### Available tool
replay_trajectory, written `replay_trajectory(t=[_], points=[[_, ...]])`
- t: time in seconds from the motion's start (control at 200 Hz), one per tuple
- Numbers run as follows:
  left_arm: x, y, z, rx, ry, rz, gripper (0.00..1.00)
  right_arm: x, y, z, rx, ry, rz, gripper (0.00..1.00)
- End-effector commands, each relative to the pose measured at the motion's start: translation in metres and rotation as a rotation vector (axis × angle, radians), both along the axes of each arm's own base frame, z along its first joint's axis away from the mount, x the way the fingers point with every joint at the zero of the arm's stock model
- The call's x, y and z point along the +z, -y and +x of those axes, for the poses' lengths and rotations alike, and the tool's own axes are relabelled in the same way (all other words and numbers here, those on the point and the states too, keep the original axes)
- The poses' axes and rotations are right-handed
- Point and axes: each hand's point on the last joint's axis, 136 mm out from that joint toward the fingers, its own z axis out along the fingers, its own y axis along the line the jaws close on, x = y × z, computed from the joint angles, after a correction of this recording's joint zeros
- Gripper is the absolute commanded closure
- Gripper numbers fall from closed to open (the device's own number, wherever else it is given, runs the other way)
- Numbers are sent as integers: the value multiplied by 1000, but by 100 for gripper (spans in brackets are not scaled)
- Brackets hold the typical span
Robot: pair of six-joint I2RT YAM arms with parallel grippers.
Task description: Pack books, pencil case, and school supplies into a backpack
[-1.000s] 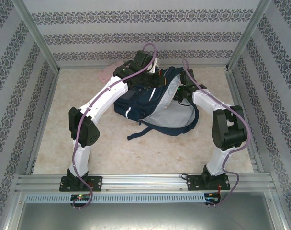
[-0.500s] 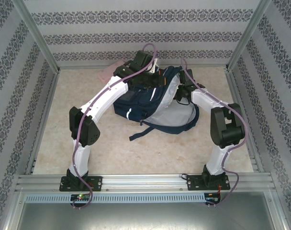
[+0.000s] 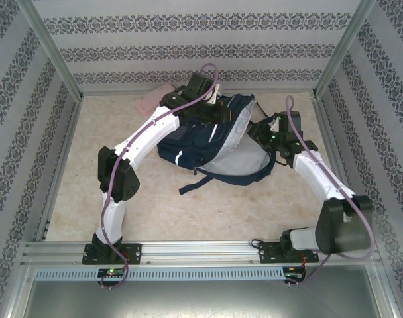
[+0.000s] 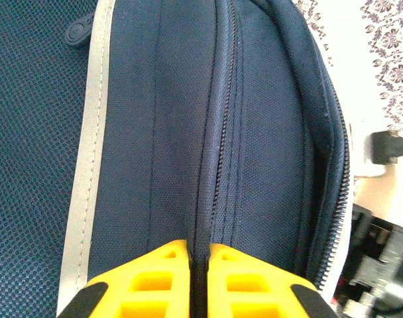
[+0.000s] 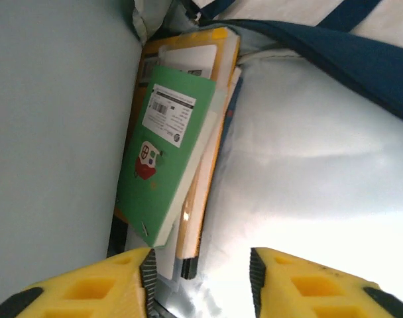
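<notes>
Large navy blue fabric backpack (image 3: 188,142) lies mid-worktop (image 3: 75,192). The left arm arches over its far side, left fingers (image 4: 152,278) pinching the zipper seam. The right arm stretches forward, right fingers (image 5: 307,278) spread apart above a small green book (image 5: 165,156) inside.
</notes>
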Motion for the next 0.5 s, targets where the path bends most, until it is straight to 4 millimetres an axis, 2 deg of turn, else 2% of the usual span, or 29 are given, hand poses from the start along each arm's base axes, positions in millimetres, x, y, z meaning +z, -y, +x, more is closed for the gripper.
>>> replay_trajectory(t=[0.0,0.11,0.29,0.415,0.44,0.495], points=[[-4,0,13,29,41,5,76,5,2,-17,25,28,-36,51],[-12,-9,15,60,38,55,53,13,-1,-24,46,69,-38,44],[-9,-36,15,137,60,133,51,16,-10,-28,97,83,-55,41],[-14,-73,15,231,59,204,49,17,-22,-31,135,93,-56,40],[-17,-82,16,255,56,220,42,17,-26,-32,145,91,-56,39],[-21,-103,18,300,50,241,40,17,-33,-34,165,87,-58,39]])
